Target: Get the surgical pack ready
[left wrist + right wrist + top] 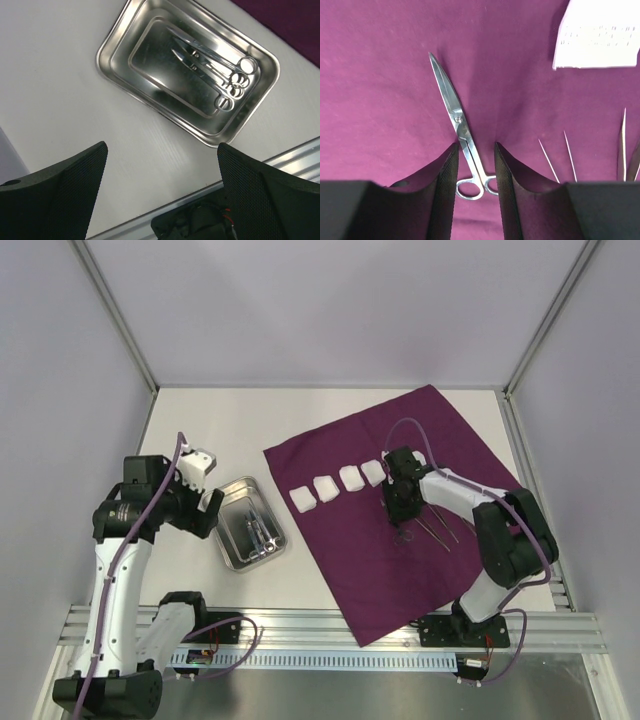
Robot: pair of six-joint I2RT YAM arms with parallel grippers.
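I am looking down on the kit laid out in parts. The cloth (440,440) is lying flat on the right half of the table (200,430), turned corner-on to the arms, and I judge that is so its corners can be folded over the contents. A row of pads (326,487) is sitting across its upper left part, and the tweezers (440,532) are lying just right of the right gripper (476,149). That gripper is pointing straight down over the scissors (456,120). Its jaws are standing about a quarter open and straddling the shanks just above the rings, with a sliver of cloth showing on each side, so I am reading it as gripping nothing at this instant. Straddling there makes sense to me, since the shanks are slim and the blades are pointing away from the fingers. The tray (107,55) is sitting off the cloth on bare table to its left, with more instruments (220,75) lying in it. The left gripper (162,200) is hanging above the table just beside the tray, jaws spread fully wide and empty, and I am guessing it is standing clear of the right arm's work
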